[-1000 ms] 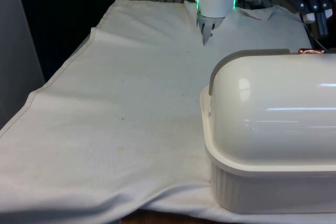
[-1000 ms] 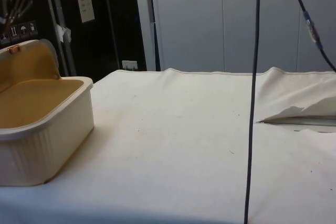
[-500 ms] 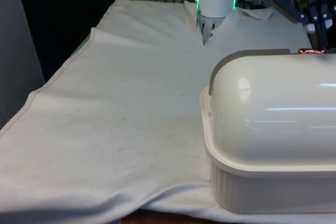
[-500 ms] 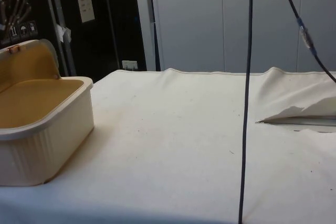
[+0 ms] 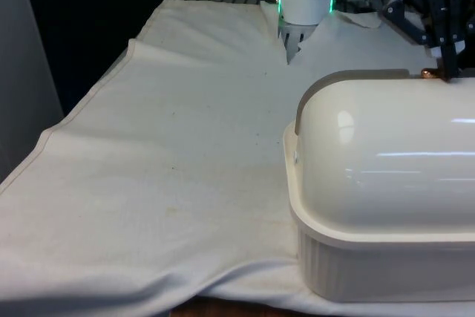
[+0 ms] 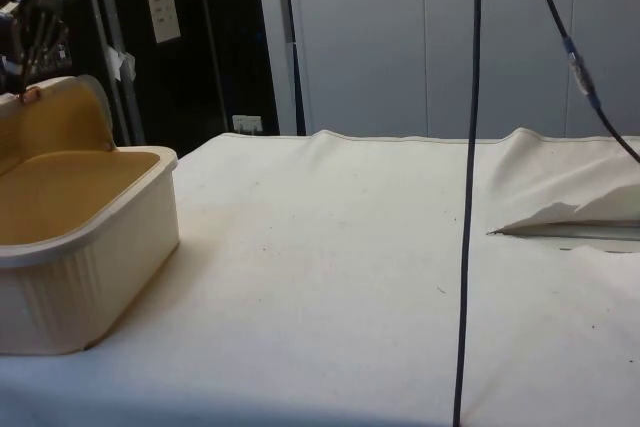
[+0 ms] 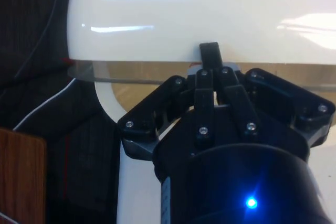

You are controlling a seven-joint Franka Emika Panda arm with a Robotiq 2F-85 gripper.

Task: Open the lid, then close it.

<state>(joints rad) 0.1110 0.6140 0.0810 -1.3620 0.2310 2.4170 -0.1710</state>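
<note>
Tool (image 5: 447,64) fingers pinched together at the copper handle (image 5: 433,73) — your grip point; lid (image 5: 386,154) looks light, glossy, slippery.

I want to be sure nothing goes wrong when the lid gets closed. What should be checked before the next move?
1. Lid open: ok. The side view shows the inside of the bread box uncovered.
2. End effector at the lid's top edge: ok. Its tip is right beside the copper handle.
3. Firm contact with the handle: cannot tell.
4. Fingers together for pushing: ok. The wrist view shows them shut against the lid's edge.
5. Rim where the lid will land: ok. Nothing rests on the part that is visible.
6. Box flat on the cloth: ok.
</note>
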